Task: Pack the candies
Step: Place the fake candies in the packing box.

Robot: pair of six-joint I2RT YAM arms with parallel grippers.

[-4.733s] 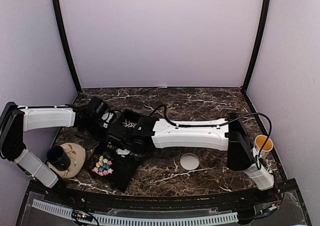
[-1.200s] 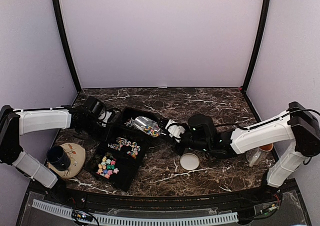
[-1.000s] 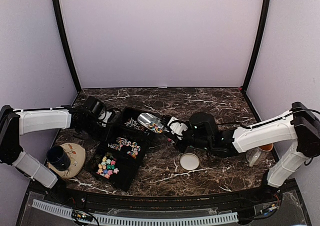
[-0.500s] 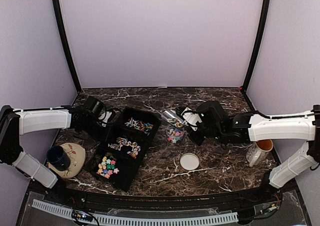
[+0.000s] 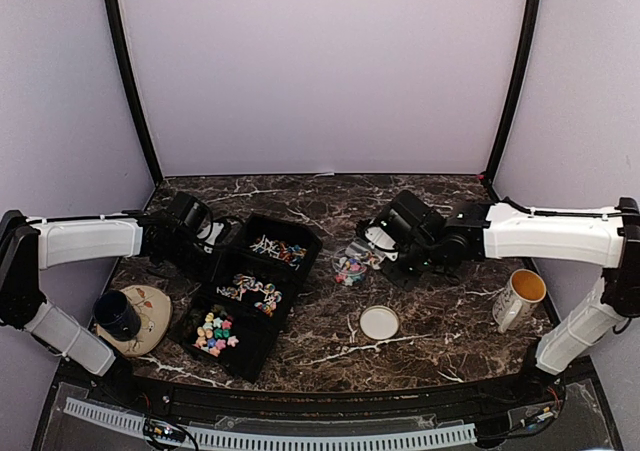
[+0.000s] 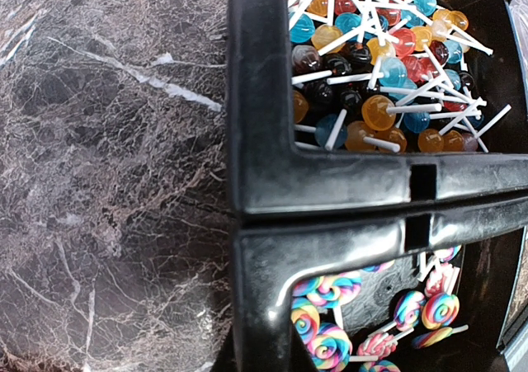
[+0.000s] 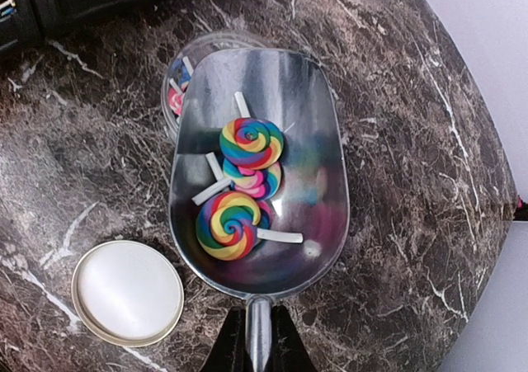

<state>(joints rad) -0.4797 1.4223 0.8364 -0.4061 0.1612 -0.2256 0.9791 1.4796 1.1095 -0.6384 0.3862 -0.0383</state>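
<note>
My right gripper (image 5: 388, 243) (image 7: 257, 341) is shut on the handle of a metal scoop (image 7: 318, 182). The scoop holds a few rainbow swirl lollipops (image 7: 250, 143) and hangs over a small clear tub (image 5: 350, 268) (image 7: 176, 85) with some candies in it. A black three-compartment tray (image 5: 300, 233) holds small round lollipops at the far end (image 6: 371, 108), swirl lollipops in the middle (image 6: 330, 343) and pastel star candies (image 5: 212, 331) at the near end. My left gripper (image 5: 213, 239) (image 6: 264, 360) is shut on the tray's left wall (image 6: 264, 174).
A white round lid (image 5: 379, 322) (image 7: 128, 292) lies on the marble table just near the tub. A white mug (image 5: 520, 296) stands at the right. A dark cup (image 5: 118, 313) sits on a beige plate (image 5: 152, 316) at the near left.
My right arm has carried the scoop with lollipops from the tray to the right, over the clear tub. The left arm and tray have not moved.
</note>
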